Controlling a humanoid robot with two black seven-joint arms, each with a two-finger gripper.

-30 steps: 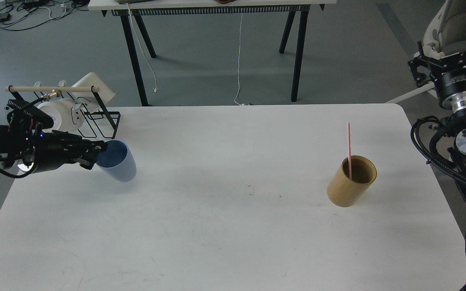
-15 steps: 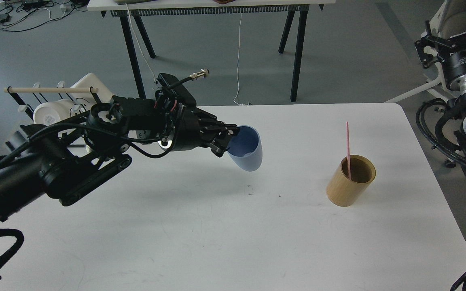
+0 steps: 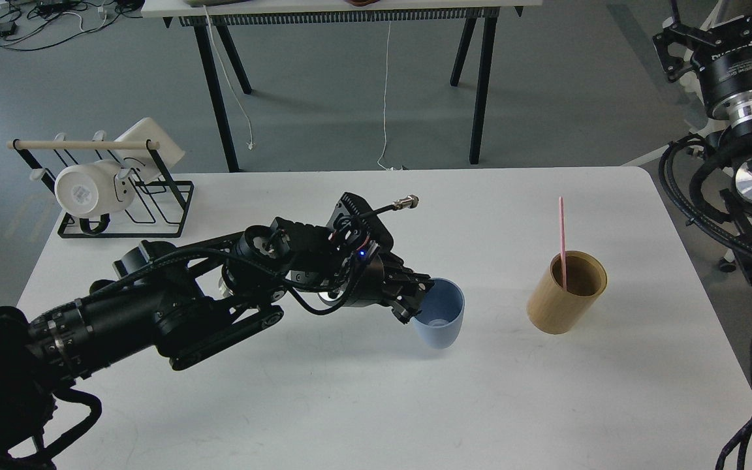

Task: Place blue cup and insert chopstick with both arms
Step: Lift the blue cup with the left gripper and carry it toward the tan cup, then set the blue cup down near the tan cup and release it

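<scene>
Nearby, left hand (image 3: pixel 415 301) grips blue cup (image 3: pixel 440 320) rim beside tan holder (image 3: pixel 566 294) with chopstick (image 3: pixel 563 241).

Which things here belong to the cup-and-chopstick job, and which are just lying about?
Job: blue cup, held at its rim by the left gripper; chopstick, standing in the tan holder.
Lying about: wire rack, white mug.

My left gripper (image 3: pixel 415 297) pinches the rim of the blue cup (image 3: pixel 439 320), mouth up, base just above the white table (image 3: pixel 324 398). The pink chopstick (image 3: pixel 562 241) stands in the tan wooden holder (image 3: pixel 565 294) to its right. My right arm (image 3: pixel 741 98) hangs off the table's edge, gripper unclear.
</scene>
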